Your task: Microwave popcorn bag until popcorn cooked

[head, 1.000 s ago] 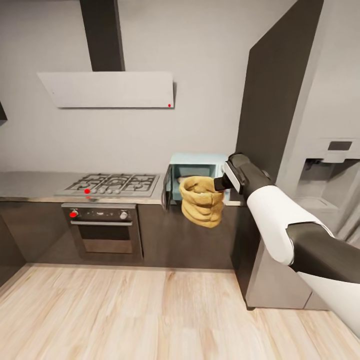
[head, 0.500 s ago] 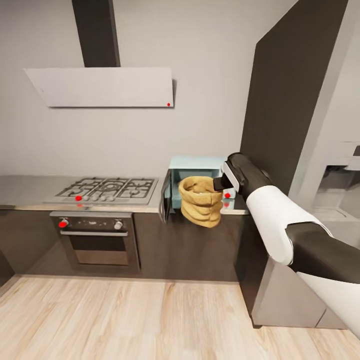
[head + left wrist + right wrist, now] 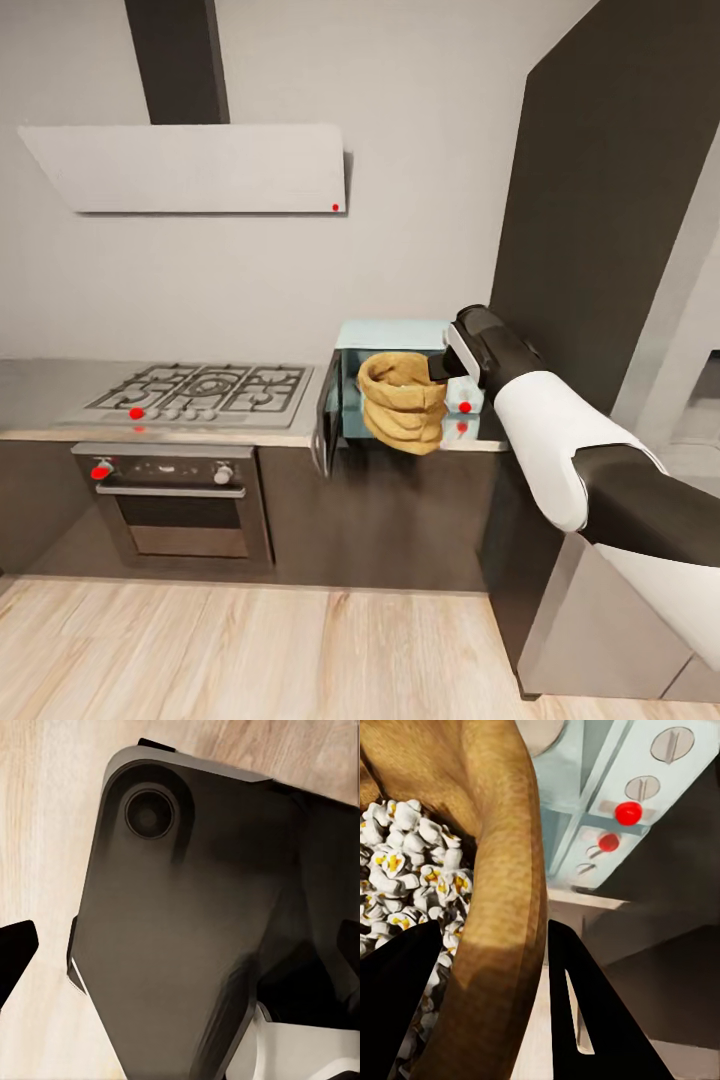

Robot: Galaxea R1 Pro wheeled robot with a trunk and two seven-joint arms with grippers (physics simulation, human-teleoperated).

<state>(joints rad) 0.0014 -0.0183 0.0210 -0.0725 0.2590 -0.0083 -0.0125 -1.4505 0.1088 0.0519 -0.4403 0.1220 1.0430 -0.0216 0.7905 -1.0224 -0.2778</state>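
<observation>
In the head view my right gripper (image 3: 437,369) is shut on the rolled rim of the tan popcorn bag (image 3: 403,402). It holds the bag upright in the air, in front of the pale mint-blue microwave (image 3: 392,334). The microwave's dark door (image 3: 325,422) is swung open to the left. In the right wrist view the bag's rim (image 3: 502,907) sits between my two black fingers (image 3: 592,1020), and white puffed popcorn (image 3: 405,885) lies inside the bag. The microwave's white knobs (image 3: 671,742) and red dot (image 3: 628,812) are just beyond. The grey countertop (image 3: 45,385) runs left. My left gripper (image 3: 180,952) is open over wooden floor.
A gas hob (image 3: 205,390) is set in the worktop left of the microwave, above a black built-in oven (image 3: 180,495). A grey range hood (image 3: 190,168) hangs over it. A tall dark cabinet (image 3: 610,200) stands right of the microwave. Wooden floor (image 3: 250,650) lies ahead.
The whole picture has shifted because the camera moved nearer the counter. The bag stays held in my right gripper and now stands closer to the microwave's opening.
</observation>
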